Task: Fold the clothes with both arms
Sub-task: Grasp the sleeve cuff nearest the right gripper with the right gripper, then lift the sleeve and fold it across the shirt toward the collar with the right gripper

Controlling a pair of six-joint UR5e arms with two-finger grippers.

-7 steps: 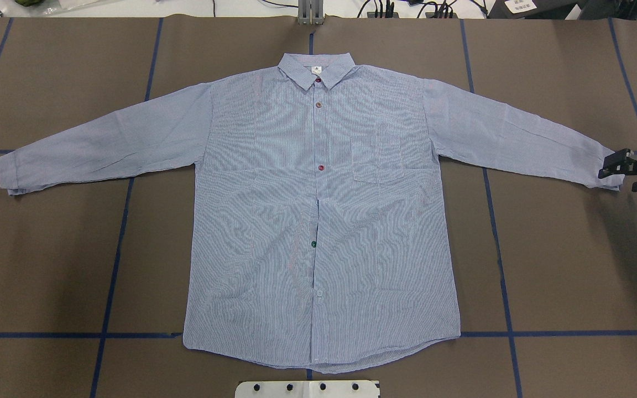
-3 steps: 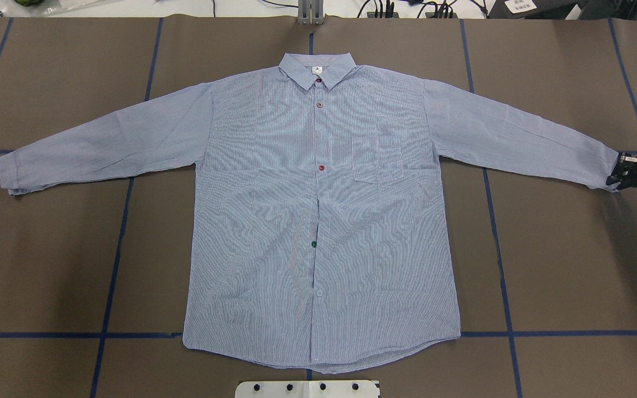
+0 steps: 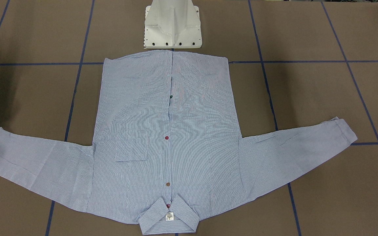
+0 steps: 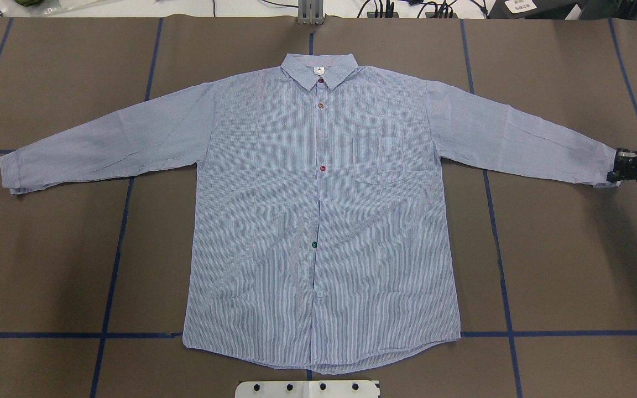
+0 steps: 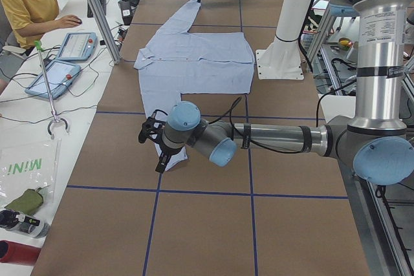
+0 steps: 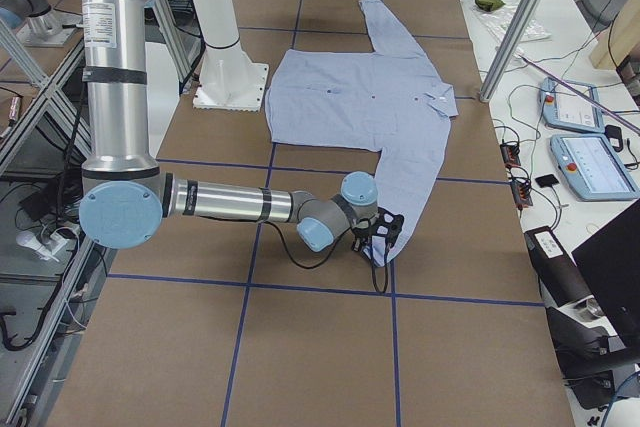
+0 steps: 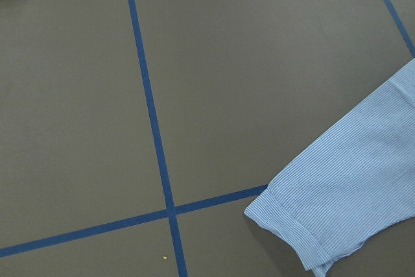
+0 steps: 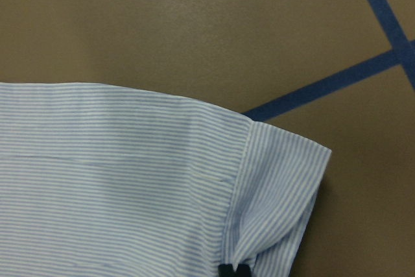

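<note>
Brown table (image 4: pixel 47 249), blue tape grid (image 4: pixel 47 334), shirt (image 4: pixel 318 221) flat. The right gripper (image 4: pixel 617 168) is pinching the cuff (image 8: pixel 279 180). The left gripper (image 5: pixel 152 147) is open. An operator (image 5: pixel 26 1) is seated alongside.

Shirt (image 5: pixel 194 63) flat; L tool (image 5: pixel 152 147) by near cuff (image 5: pixel 173 159)

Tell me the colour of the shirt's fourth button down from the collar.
Dark green button on the shirt, clearest in the overhead exterior view.

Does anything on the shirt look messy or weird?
Mostly it lies flat. The shirt front gapes a little between the middle red button and the green button, and its cuff puckers up where the right gripper pinches it.
</note>
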